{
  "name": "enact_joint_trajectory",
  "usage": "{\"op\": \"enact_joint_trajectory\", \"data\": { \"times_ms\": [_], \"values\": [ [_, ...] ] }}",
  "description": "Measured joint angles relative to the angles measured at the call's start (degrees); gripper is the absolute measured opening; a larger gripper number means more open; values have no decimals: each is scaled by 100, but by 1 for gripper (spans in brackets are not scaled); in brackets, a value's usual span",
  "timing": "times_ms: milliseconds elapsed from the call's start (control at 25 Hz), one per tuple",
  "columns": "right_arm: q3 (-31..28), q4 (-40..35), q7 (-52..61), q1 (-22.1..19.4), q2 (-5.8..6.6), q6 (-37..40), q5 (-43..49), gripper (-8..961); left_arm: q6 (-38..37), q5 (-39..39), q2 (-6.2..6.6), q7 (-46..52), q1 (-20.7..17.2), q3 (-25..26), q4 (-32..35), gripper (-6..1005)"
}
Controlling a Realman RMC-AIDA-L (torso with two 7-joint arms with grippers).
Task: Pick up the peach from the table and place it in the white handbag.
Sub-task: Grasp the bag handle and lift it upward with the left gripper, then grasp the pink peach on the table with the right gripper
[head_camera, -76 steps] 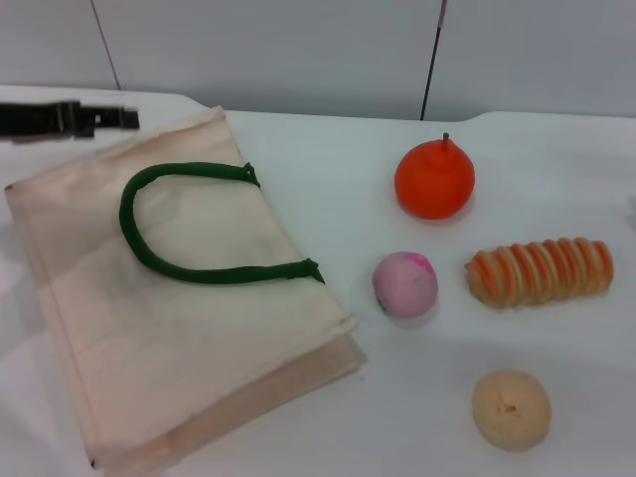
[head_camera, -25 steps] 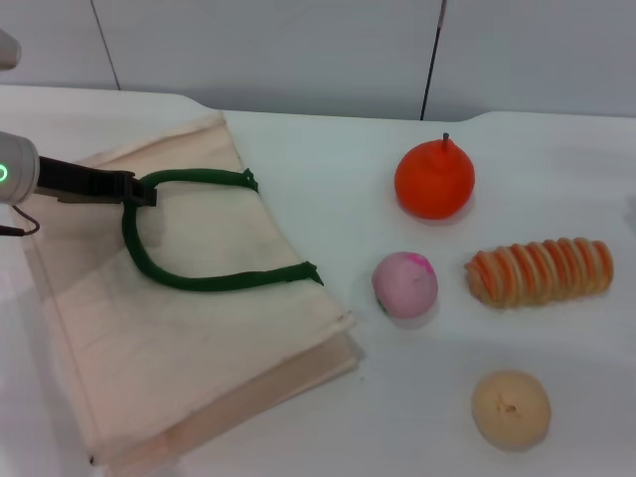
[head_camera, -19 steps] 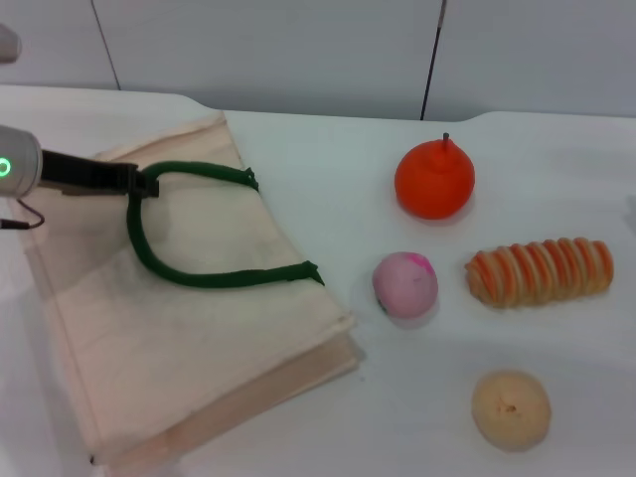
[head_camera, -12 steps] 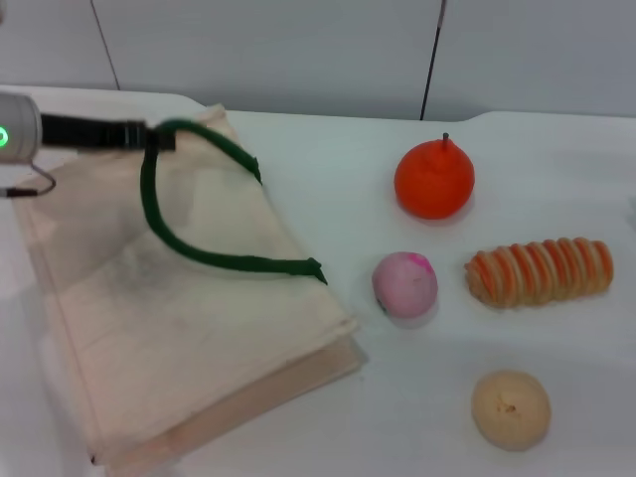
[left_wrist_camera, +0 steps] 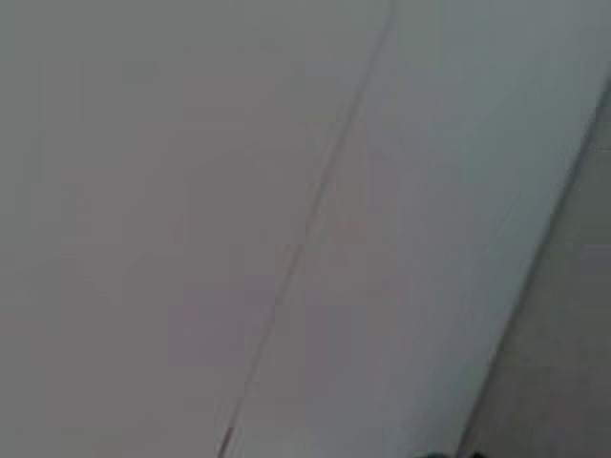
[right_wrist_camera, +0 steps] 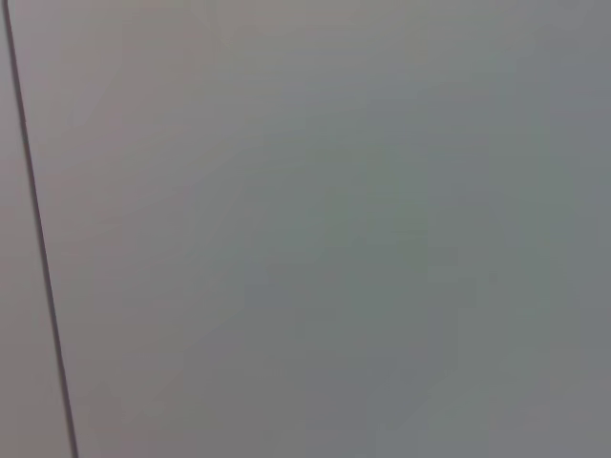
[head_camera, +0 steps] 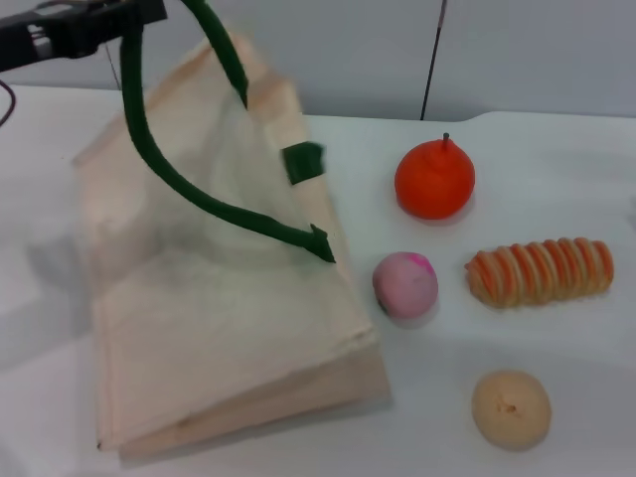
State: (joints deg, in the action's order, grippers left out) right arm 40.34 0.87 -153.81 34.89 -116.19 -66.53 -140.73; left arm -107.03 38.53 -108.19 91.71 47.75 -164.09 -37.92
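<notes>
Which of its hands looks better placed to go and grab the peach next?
Probably the right: the left hand is busy holding up the bag by its green handle, and the peach lies on the bag's right. The right hand is out of view.

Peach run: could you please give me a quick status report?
Left claw shut on the white handbag's green handle, white handbag lifted. Right claw out of view. Peach on table beside the bag, untouched. Nothing blocking it.

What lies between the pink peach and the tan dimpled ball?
Nothing: in the head view only bare white table separates the pale-pink peach from the tan dimpled ball.
</notes>
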Motion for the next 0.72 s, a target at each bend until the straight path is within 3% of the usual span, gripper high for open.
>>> {"op": "enact_joint_trajectory", "data": {
  "times_ms": [120,440,560,720],
  "values": [
    [0,0,0,0,0,0,0,892,-224,-57,58,-7,-26,-1,-38,142],
    [86,-23,349,-8,9,0,50,892,-820,-388,69,198,-163,-1,-599,143],
    [434,-143,811,-16,48,-1,212,892,-893,-470,76,255,-215,-1,-656,143],
    [1065,-756,1770,-72,135,-1,1259,891,-958,-570,129,341,-242,0,-697,142]
  ]
}}
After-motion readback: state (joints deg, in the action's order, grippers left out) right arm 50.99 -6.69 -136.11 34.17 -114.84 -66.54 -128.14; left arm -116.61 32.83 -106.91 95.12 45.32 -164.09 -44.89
